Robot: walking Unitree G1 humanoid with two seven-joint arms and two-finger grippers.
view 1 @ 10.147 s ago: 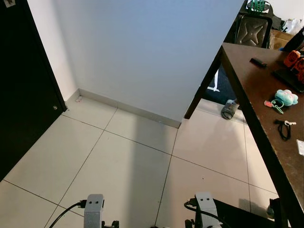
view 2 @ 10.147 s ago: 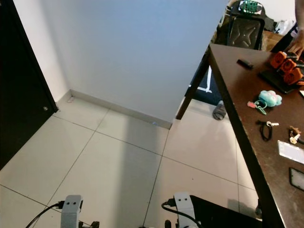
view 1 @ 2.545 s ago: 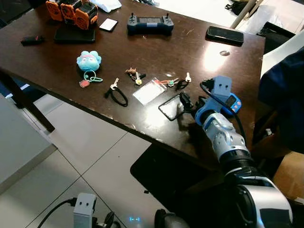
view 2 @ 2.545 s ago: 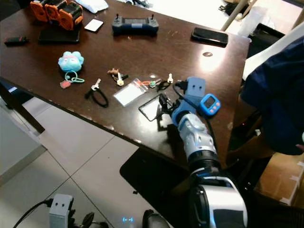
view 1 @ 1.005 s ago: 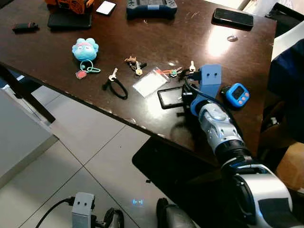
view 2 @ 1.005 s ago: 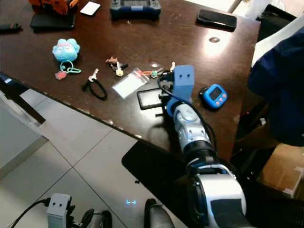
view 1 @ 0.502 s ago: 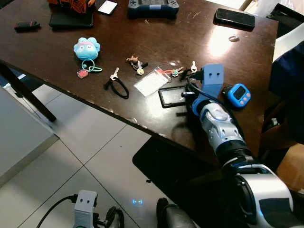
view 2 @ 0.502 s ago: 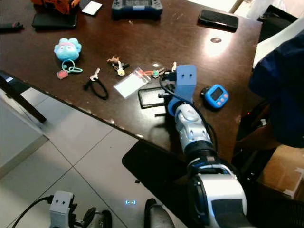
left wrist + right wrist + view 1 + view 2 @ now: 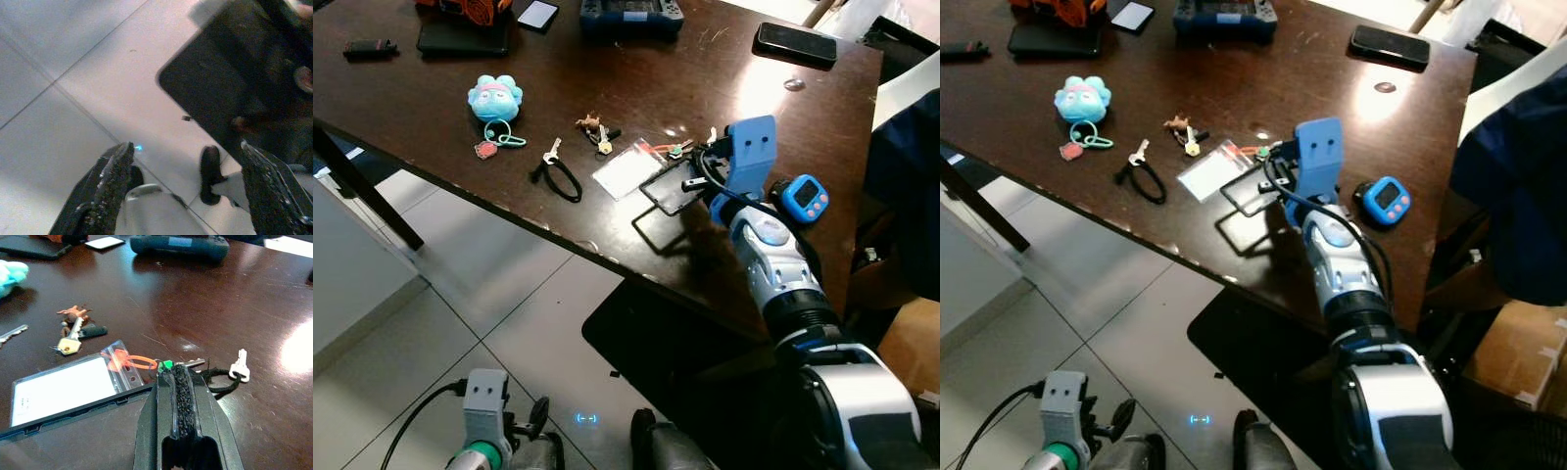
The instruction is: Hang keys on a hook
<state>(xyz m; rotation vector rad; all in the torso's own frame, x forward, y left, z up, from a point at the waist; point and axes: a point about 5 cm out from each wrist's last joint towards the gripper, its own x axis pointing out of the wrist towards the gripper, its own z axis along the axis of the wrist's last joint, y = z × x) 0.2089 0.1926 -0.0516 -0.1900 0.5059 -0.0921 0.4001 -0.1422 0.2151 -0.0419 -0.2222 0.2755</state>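
Glossy dark wood bench point(image 9: 636, 59). Right gripper point(image 9: 178, 382) has its rough black fingers point(image 9: 182, 396) pressed closed, lifting a thin black frame point(image 9: 668, 194). Clear plastic badge sleeve point(image 9: 68, 387) with a white card just beside them. Small keys point(image 9: 222, 369) on black cord right past the tips. Left gripper point(image 9: 186, 196) spread wide over tile.

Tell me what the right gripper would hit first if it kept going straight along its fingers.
Most likely the dark blue device lying well beyond the right gripper, whose fingers are pressed together; the white key on a black cord lies just to one side. The gap is hard to judge.
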